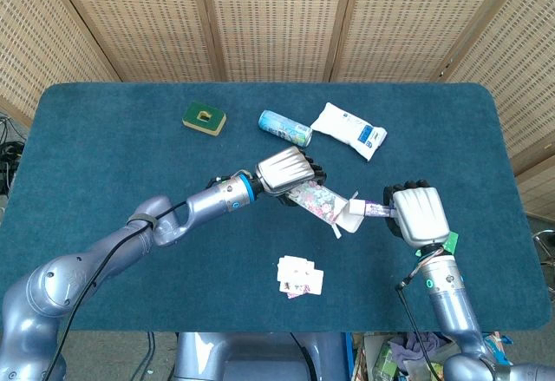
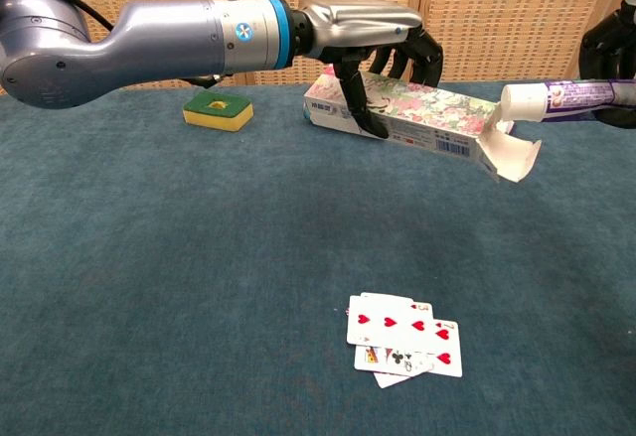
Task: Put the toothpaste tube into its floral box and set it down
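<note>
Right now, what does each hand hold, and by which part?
The left hand holds the floral box by its closed end. The right hand holds the toothpaste tube by its rear part, cap toward the box opening.

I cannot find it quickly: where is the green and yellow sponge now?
In the head view the green and yellow sponge lies at the far left of the blue table, left of the small patterned can.

head view overhead, chest view low, sharing table point(image 1: 104, 138)
</note>
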`<state>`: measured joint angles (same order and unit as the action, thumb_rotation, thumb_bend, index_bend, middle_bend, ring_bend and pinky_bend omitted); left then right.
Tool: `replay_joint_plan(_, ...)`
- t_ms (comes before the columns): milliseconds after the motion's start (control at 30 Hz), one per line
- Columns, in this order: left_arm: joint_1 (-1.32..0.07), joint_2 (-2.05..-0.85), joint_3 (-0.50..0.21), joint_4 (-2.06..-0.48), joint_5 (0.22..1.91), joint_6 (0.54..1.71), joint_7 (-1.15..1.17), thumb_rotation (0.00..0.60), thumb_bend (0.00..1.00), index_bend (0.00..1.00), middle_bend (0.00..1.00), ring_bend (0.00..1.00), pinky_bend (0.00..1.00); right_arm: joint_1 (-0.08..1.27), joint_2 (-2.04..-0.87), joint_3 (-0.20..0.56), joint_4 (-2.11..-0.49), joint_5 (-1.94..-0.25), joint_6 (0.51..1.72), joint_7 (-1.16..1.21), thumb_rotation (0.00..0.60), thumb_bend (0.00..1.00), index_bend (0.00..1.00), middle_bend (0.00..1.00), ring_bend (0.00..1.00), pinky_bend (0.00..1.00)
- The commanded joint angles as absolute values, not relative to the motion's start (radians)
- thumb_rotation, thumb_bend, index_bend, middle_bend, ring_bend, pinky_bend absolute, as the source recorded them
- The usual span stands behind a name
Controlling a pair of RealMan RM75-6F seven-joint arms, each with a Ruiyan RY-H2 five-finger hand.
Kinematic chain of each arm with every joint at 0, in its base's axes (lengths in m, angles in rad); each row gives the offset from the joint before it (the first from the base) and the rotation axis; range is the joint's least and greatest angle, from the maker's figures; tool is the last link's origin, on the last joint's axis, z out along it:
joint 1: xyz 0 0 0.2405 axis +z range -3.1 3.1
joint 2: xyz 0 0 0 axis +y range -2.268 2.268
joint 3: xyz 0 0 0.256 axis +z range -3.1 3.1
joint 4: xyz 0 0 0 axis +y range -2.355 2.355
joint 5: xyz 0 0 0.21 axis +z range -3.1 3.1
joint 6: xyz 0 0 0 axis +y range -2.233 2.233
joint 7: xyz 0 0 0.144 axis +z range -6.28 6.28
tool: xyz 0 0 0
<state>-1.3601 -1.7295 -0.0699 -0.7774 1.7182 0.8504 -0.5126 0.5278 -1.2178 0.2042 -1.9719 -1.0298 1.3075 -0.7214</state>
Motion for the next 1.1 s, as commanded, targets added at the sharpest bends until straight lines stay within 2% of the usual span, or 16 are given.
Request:
replay_joint_plan(33,-1.368,-1.719,-0.084,-0.805,1.690,0.830,-0.483,0.600,0.32,0.56,0.52,0.50,0.51,0.526,-1.218,0.197,-1.975,-1.035,1.317,-0.729,0.600,0.53,0.59,0.59,0.45,0.38)
replay_joint_plan(400,-1.366,-1.704,-0.100,-0.851,1.642,0.815,-0.441,0.600,0.32,0.56,0.52,0.50,0.51,0.532,-1.232,0.178,-1.971,-1.050,1.330,-0.757,0.600,0.53,0.59,0.59,0.45,0.38)
replay_joint_plan(1100,-1.379,-1.726,-0.136,-0.877,1.561,0.761,-0.433,0.600,0.32,0.56,0.52,0.50,0.51,0.584,-1.292,0.192,-1.982,-0.987,1.377,-0.902,0.600,0.53,0.59,0.60,0.46,0.39)
